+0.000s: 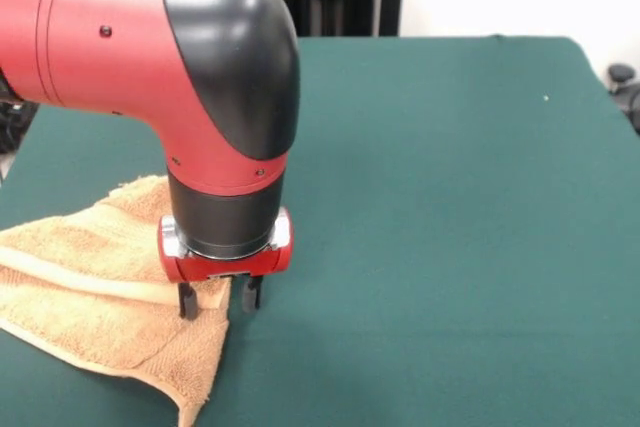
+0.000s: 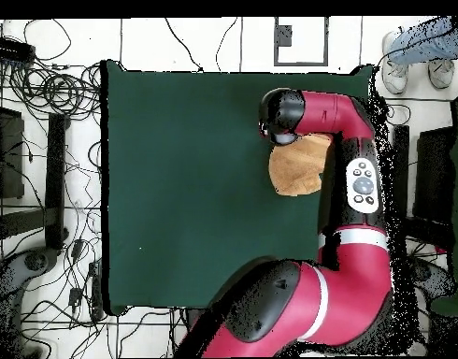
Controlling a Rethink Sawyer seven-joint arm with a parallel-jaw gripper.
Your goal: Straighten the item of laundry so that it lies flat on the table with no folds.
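a: gripper (image 1: 218, 299) sits low over the table (image 1: 430, 207), its two short black fingers (image 1: 187, 301) pointing straight down. they stand apart with a wide gap between them, and nothing is clamped in that gap.

b: where's the towel (image 1: 95, 282) against it?

a: in the front view the towel lies at the left edge of the table, toward the near left corner. the gripper is at the towel's right-hand border. the left finger comes down on or just above the cloth's right edge, and the right finger hangs over bare green felt just beside it. whether the tips actually touch the cloth or the table, i cannot tell.

b: is the cloth flat?

a: no. it looks roughly triangular, with a fold line and a paler woven band running across it, and one corner tapers to a point toward the near edge of the table, below the gripper.

b: and from above?

a: the arm (image 2: 350, 178) covers much of it. the towel (image 2: 298, 168) shows as a tan patch near the table's (image 2: 186, 178) right edge, toward the upper right corner in that view, half tucked beside the red arm. the black wrist housing sits at the towel's upper left border, hiding the gripper itself.

b: anything else?

a: someone's shoes and trouser legs (image 2: 420, 51) show off the table at the top right of the overhead view.
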